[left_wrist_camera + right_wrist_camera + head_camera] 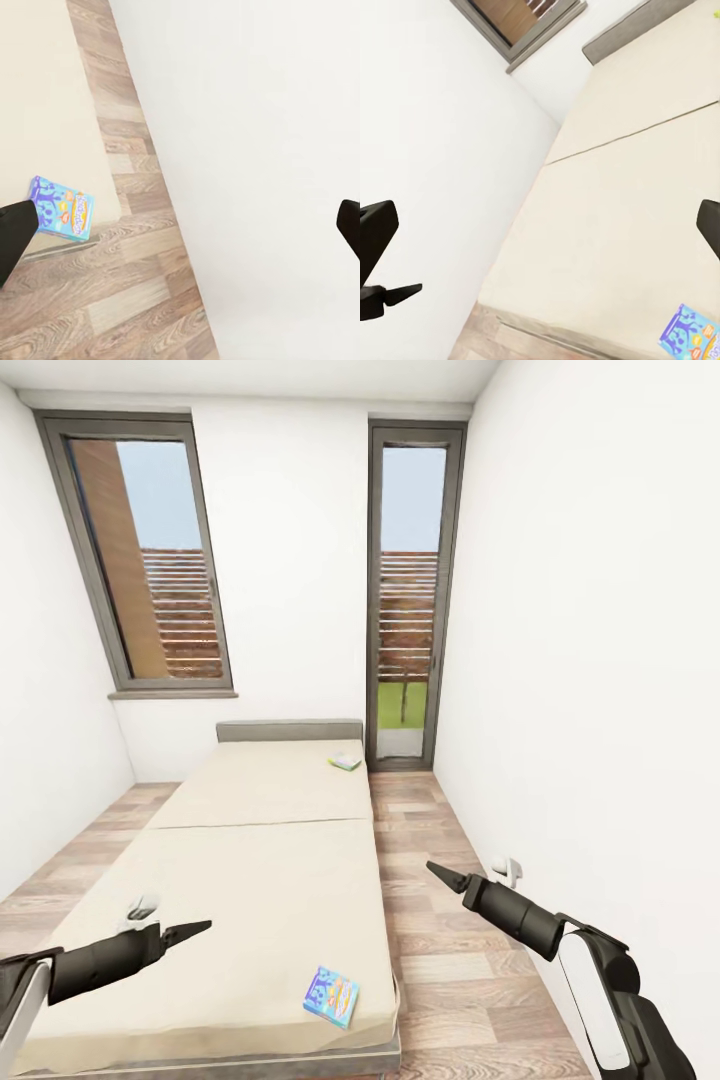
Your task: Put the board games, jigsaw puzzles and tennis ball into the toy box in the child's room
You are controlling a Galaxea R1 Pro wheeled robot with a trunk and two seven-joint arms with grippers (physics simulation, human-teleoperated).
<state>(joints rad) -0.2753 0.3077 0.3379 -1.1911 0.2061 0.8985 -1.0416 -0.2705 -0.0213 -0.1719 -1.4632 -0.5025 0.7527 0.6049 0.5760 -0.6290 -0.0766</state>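
Observation:
A blue board game box (331, 996) lies flat on the beige bed (260, 860), at its near right corner. The same blue box (62, 208) shows in the left wrist view by the mattress edge, and in the right wrist view as the blue box (690, 336). A second, pale green board game (345, 762) rests at the bed's far right corner near the headboard. My left gripper (195, 930) hovers open over the bed's near left part, its fingers (15, 236) wide apart and empty. My right gripper (440, 872) hangs open over the floor to the right of the bed, also empty.
A strip of wooden floor (440, 920) runs between the bed and the white right wall (600, 710). A grey headboard (290, 731) closes the far end. Behind it are a window (150, 560) and a tall glass door (405, 600). More floor lies left of the bed.

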